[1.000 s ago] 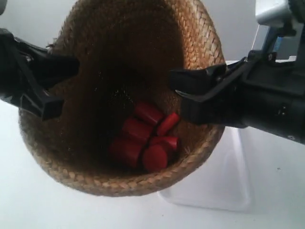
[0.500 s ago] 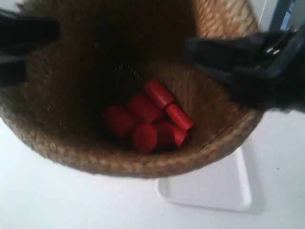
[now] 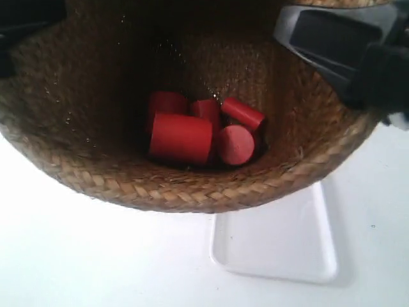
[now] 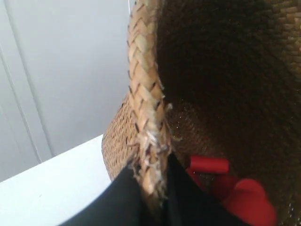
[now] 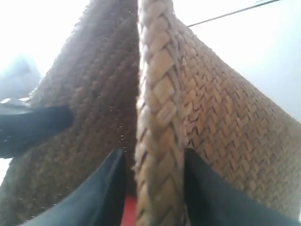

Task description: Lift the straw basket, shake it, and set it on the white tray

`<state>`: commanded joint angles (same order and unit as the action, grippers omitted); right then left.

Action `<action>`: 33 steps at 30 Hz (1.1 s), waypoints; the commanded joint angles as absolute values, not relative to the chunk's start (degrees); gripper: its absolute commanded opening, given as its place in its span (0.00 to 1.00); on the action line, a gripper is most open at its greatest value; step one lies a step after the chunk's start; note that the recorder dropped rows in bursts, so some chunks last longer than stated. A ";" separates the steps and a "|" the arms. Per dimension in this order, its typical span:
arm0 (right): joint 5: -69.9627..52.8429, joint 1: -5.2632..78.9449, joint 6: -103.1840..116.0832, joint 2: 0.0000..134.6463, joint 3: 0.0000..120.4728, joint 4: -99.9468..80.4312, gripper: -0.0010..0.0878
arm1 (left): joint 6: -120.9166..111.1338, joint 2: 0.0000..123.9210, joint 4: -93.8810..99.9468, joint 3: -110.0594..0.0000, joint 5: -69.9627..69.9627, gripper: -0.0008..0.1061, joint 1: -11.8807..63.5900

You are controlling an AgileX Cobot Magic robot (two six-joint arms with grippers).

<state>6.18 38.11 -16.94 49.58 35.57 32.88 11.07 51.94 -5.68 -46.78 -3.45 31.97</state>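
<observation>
Exterior view: the straw basket (image 3: 185,185) is seen filling the upper frame. It is held aloft with its mouth tipped toward the camera. Red cylinders (image 3: 182,137) are bunched together at the bottom of it. The white tray (image 3: 281,249) is seen lying flat on the white surface (image 3: 96,256), below the basket, with nothing on its visible part. The tray's far edge is hidden behind the braided rim. The arm at the exterior view's right (image 3: 339,45) is pressed against the basket's upper right rim.

Left wrist view: the braided rim is caught between two black fingers (image 4: 113,202). The left tool (image 4: 151,188) is clenched on the straw basket, one finger outside the wall and one inside. Red cylinders are glimpsed within.

Right wrist view: the rim is likewise pinched between black fingers (image 5: 106,188), so the right tool (image 5: 155,183) is grasping the straw basket.
</observation>
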 joint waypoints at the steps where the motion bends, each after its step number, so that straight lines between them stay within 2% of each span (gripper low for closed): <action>1: 2.56 38.37 -15.79 48.91 36.91 33.19 0.01 | 10.29 51.51 -5.99 -47.99 -4.92 0.01 32.11; 3: -6.39 38.96 -15.17 45.39 41.07 33.19 0.01 | 7.43 47.94 -6.86 -51.10 -7.26 0.01 32.73; 5: -8.87 39.39 -15.32 42.67 42.97 32.45 0.01 | 6.17 44.80 -6.86 -52.73 -6.07 0.01 32.72; 7: -5.53 39.39 -17.17 41.12 41.84 30.85 0.01 | 6.38 43.95 -6.59 -51.91 -3.30 0.01 32.72; 10: 7.56 39.29 -20.87 45.26 36.45 28.32 0.01 | 7.06 48.36 -5.69 -47.03 -1.92 0.01 32.62; 12: 9.80 39.29 -21.35 47.55 36.43 30.49 0.01 | 10.50 50.97 -3.87 -46.26 -3.24 0.01 32.61; 17: -4.61 39.58 -20.29 41.03 44.58 31.27 0.01 | 5.25 45.80 -6.60 -51.77 -8.27 0.01 32.75; 20: -3.37 39.35 -21.04 41.26 42.35 31.04 0.01 | 5.25 45.87 -6.48 -50.31 -4.33 0.01 32.64; 23: 2.18 39.35 -22.86 47.68 37.24 30.88 0.01 | 6.53 50.97 -5.58 -46.68 -1.32 0.01 32.64; 25: 0.00 39.35 -20.21 49.19 38.34 32.70 0.01 | 5.59 51.24 -5.82 -48.00 -4.07 0.01 32.64; 29: -11.67 39.47 -15.58 43.80 43.35 33.70 0.01 | 2.80 45.47 -6.52 -51.95 -6.96 0.01 32.75; 33: -6.47 39.31 -16.99 40.96 41.57 29.72 0.01 | 4.75 43.59 -5.87 -49.94 -6.67 0.01 32.75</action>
<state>-6.47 39.31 -16.99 40.96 41.57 29.72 4.75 43.59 -5.87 -49.94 -6.67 32.75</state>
